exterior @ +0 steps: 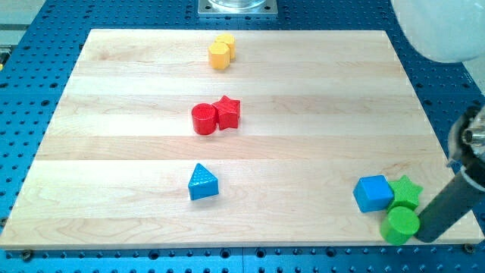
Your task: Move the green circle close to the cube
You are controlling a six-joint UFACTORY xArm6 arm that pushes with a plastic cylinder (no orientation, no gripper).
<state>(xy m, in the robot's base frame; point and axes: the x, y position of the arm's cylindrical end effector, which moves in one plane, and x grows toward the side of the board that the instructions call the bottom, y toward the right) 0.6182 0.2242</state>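
The green round plastic block, the green circle (399, 224), was found at the view's bottom right, at the very edge of the pale wooden board (136, 91). The blue plastic cube (373, 192) lay just up and to the view's left of it, with a green star-shaped block (407, 191) pressed against the cube's right side and directly above the circle. The circle appeared to touch the star, and perhaps the cube's lower corner, though a thin gap could not be ruled out.

The dark rod was my right gripper, the tip of which was set down just to the view's right of the circle, seemingly in contact with its side, though the end itself was hard to separate from the block's shadow. The circle therefore lay to the tip's left, with the cube beyond it up and leftward. By that reading, little travel was left, and a push leftward and slightly upward was judged sufficient.

Well away stood a blue triangular block (202, 183), a red cylinder (203, 120) beside a red star (228, 112), and two yellow blocks (221, 51).
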